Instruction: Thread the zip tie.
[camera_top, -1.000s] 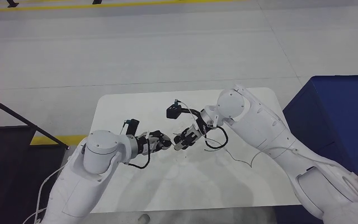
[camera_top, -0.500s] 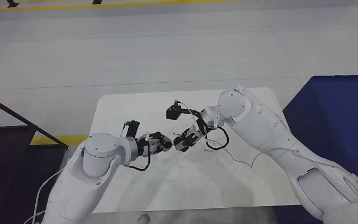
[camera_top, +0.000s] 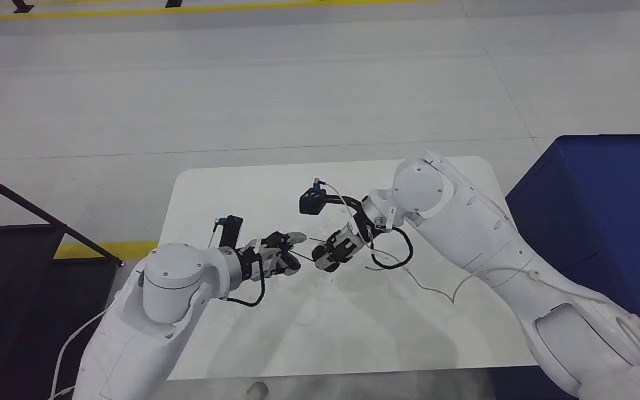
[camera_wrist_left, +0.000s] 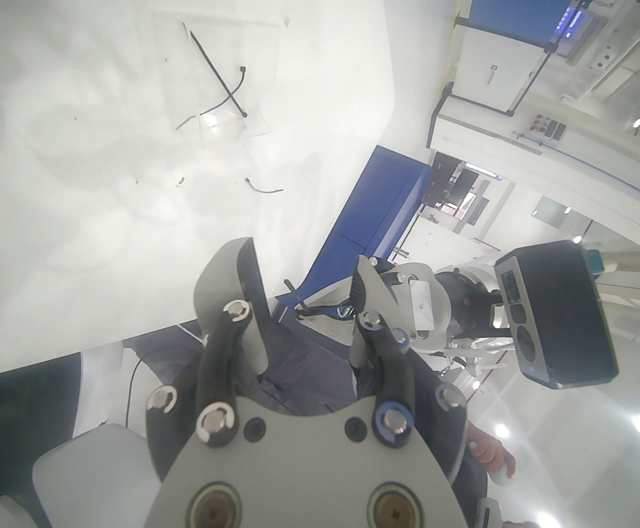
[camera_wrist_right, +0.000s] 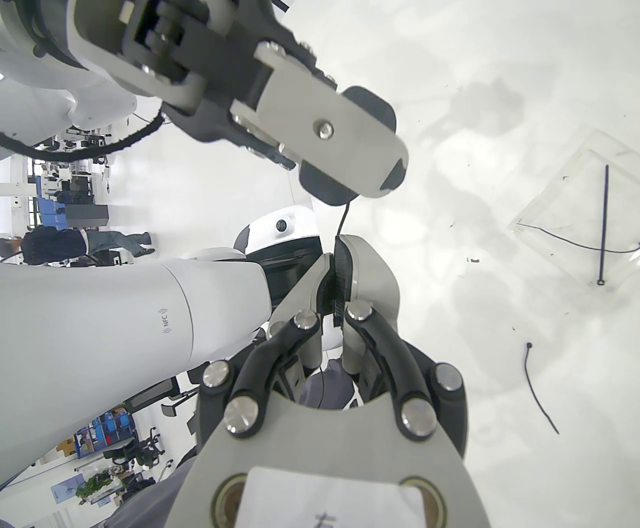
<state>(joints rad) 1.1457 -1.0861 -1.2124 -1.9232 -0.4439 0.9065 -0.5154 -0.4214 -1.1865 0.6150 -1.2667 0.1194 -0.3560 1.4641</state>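
Note:
My right gripper is shut on a thin black zip tie, and a short end sticks out past its fingertips. That end points at a finger of my left gripper, which hovers just in front of it. My left gripper is open, and the zip tie stands in the gap between its fingers. Behind it is the right gripper. In the top view both grippers meet tip to tip above the middle of the white table, left gripper beside right gripper.
A clear plastic bag with two more zip ties lies flat on the table, also seen as the bag. A loose zip tie lies near it. A blue cabinet stands at the table's right side.
The left arm has barely moved. The right gripper has barely shifted and keeps hold of the zip tie.

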